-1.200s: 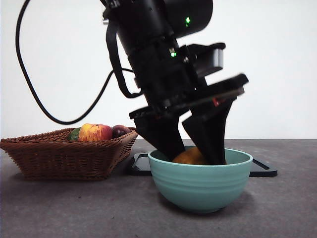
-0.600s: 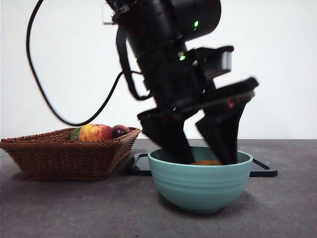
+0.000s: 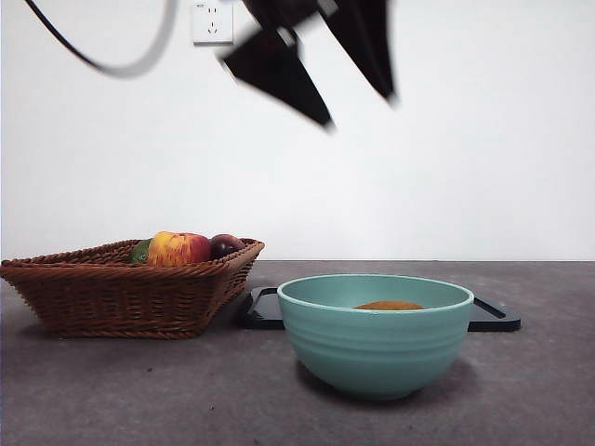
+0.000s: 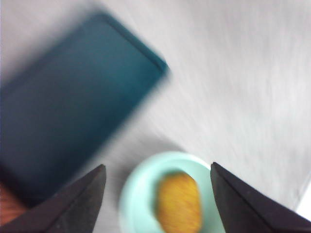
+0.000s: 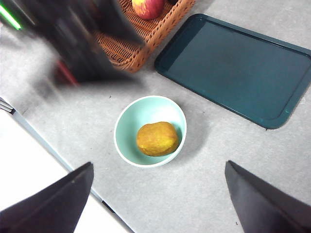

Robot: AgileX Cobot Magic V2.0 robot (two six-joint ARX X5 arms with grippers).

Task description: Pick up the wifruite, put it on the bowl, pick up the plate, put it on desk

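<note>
Resting in the teal bowl (image 3: 376, 334), the brown wifruite (image 5: 157, 139) sits untouched. Left tool (image 3: 349, 102) hangs high above it, jaws spread, empty. Right tool (image 5: 155, 201) also spread, high over tabletop (image 3: 139, 390). Dark tray (image 5: 238, 68) just behind bowl.

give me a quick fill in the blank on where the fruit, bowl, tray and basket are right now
1. The wifruite lies inside the ____.
2. The apple sits in the ____.
3. The dark tray holds ____ fruit.
4. The left gripper, jaws ____, is above the bowl.

Missing words: bowl; basket; no; open
</note>
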